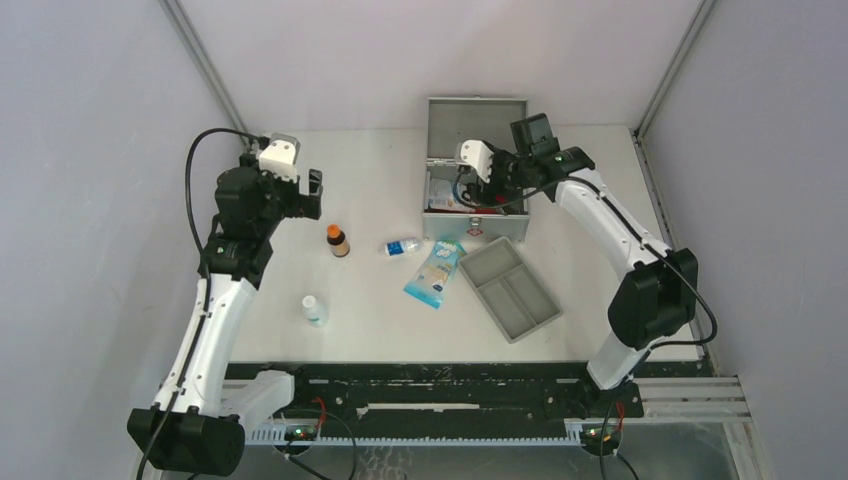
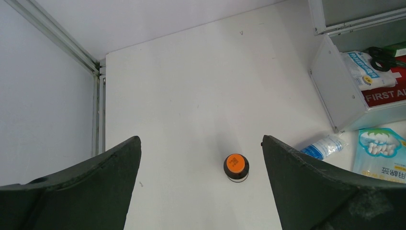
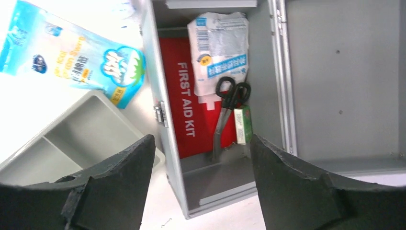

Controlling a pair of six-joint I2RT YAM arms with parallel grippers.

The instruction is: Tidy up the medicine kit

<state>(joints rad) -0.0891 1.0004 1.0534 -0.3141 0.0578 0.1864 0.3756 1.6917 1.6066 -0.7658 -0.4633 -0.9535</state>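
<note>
Medicine kit (image 1: 500, 227) open at far middle of counter (image 1: 370, 180), lid up. Left tool (image 2: 201, 139) wide, empty, above orange-capped bottle (image 2: 236, 166), which sits off-centre; descent may topple it. Right tool (image 3: 202, 139) wide, empty, over kit interior; finger may snag scissors (image 3: 230, 108) or kit wall.

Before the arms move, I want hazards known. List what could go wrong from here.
The left end effector is open, short of the upright orange-capped bottle; an off-centre close could tip it.
The right end effector is open above the medicine kit, near its raised lid; a descent might strike the lid or snag the scissors.
The small clear bottle lies on its side and may roll if nudged.
</note>
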